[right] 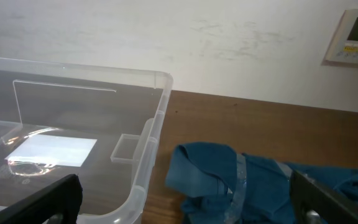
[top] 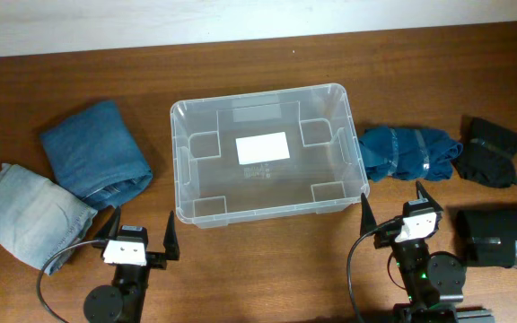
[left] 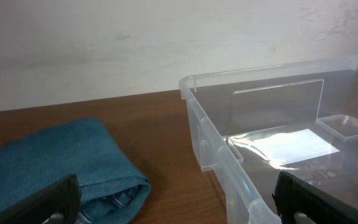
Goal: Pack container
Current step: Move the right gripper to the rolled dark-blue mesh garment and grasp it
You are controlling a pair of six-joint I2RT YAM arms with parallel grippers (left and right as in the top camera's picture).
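Nearest the robot, the left gripper [top: 139, 231] rests low over the brown wooden table [top: 267, 269]. Its two black fingers are spread wide and have nothing between them. The right gripper [top: 392, 197] sits the same way, jaws far apart and empty. Beside it at the right edge lies a black cylindrical bundle [top: 501, 238]; I cannot tell whether it is clothing or equipment.

Just beyond both grippers, in the middle of the table, stands the large clear rectangular plastic container [top: 267, 212]. Only the white rectangular label [top: 262, 147] on its floor shows through, so it appears empty.

To its left lie a folded pair of pale, faded blue jeans [top: 27, 213] and, further back, a folded dark blue denim garment [top: 95, 151], which is close to the container wall. To its right, a crumpled teal-blue garment with grey reflective strips [top: 407, 152] touches the container's side, with a small black fabric item [top: 486, 152] just beside that. A white wall [right: 166, 37] runs behind the table.

By this evidence the packing has not begun. Every garment is still outside the container and neither arm holds one, so the whole job remains.
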